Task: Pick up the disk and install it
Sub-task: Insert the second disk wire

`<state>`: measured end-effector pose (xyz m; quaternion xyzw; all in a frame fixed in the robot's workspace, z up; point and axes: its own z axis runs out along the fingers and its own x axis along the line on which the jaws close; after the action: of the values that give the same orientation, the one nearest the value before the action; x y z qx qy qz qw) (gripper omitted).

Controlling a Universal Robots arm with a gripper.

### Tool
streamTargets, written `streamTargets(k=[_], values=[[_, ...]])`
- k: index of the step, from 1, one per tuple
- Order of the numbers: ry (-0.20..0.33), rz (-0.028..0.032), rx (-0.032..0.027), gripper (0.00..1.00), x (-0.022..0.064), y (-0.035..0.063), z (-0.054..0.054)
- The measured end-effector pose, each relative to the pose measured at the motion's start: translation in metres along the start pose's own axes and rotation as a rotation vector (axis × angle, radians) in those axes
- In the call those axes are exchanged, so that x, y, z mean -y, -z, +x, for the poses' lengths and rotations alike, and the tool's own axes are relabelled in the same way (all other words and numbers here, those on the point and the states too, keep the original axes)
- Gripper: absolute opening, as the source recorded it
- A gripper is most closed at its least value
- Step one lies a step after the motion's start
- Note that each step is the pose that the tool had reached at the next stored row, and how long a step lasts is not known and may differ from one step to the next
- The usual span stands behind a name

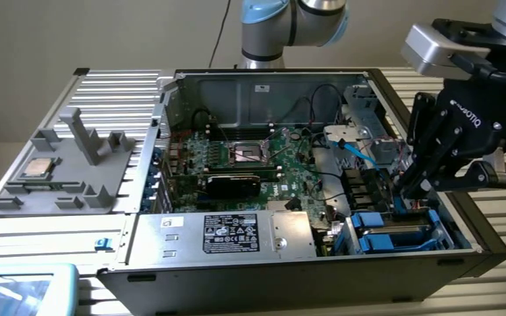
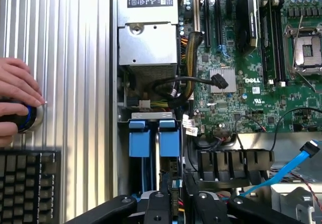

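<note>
We see the claw [image 1: 408, 191] low over the drive bay at the front corner of the open PC case [image 1: 464, 260], on the exterior view's right. The disk [image 1: 400, 232] sits in that bay, blue carrier visible around it, just below the fingertips. In the wrist view 2 blue carrier fronts sit side by side in the bay [image 2: 153, 143]; we can't tell which one belongs to the disk. The claw's black fingers [image 2: 157, 206] are right at the bay's edge, spread slightly, and we see nothing held between them; whether they touch the carrier we can't tell. The silver power supply box [image 1: 226, 234] with its black label lies just beside the bay. The motherboard [image 1: 253, 161] is exposed behind it. A grey fixture [image 1: 64, 174] with a CPU chip [image 1: 36, 169] rests on the ribbed worktop [image 1: 42, 234], well apart. A person's hand [image 2: 17, 100] rests on a blue-ringed knob beside a keyboard [image 2: 27, 186].
</note>
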<state>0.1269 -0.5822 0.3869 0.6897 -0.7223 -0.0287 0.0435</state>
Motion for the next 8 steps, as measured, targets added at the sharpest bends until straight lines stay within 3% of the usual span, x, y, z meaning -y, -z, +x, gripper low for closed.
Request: streamTargets(k=[8], values=[[0.000,-0.0025,-0.0008,0.24,0.0020,0.0028,-0.0003]])
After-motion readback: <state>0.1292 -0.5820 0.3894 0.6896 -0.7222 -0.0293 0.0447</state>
